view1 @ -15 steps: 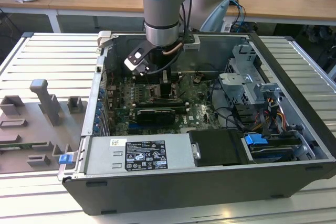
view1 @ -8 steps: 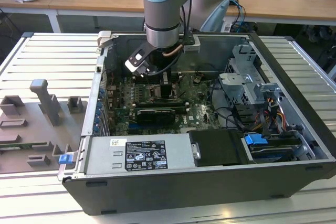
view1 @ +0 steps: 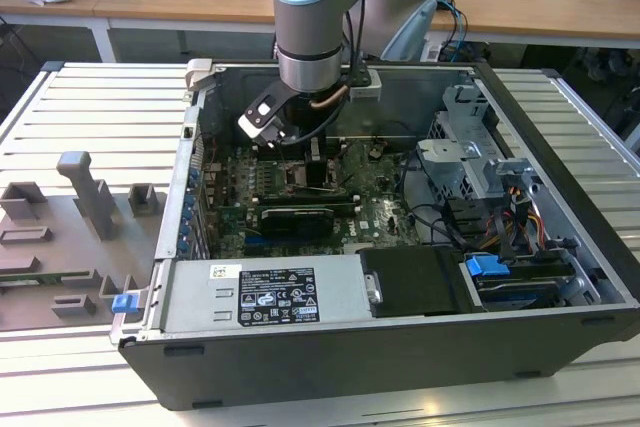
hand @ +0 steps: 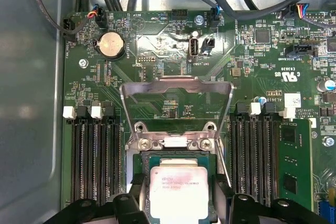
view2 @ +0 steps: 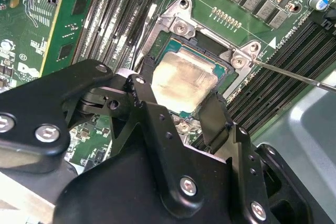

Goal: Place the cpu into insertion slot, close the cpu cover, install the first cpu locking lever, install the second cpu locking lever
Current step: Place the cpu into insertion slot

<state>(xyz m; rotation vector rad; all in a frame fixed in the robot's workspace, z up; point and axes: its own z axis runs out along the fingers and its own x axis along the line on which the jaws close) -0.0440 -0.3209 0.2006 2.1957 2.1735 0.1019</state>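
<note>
In the exterior view a grey fixture tray lies at the exterior view's left. Beside it is the open computer case, where the arm reaches straight down and the gripper stands over the middle of the motherboard. In the first wrist view come memory slots, then one black finger, the cpu, the other finger, and more memory slots. The cpu lies flat inside the insertion slot, and the fingers stand open on either side of it. The cpu cover stands raised on its hinge just beyond the slot, not yet closed. In the second wrist view a thin locking lever sticks out free beside the socket. The risk, as I judge it, is that the open fingers knock the cpu as they move or close. The chip could then tip at one edge, sit askew and bend the socket's contacts. The raised cover could also drop onto the fingers.
</note>
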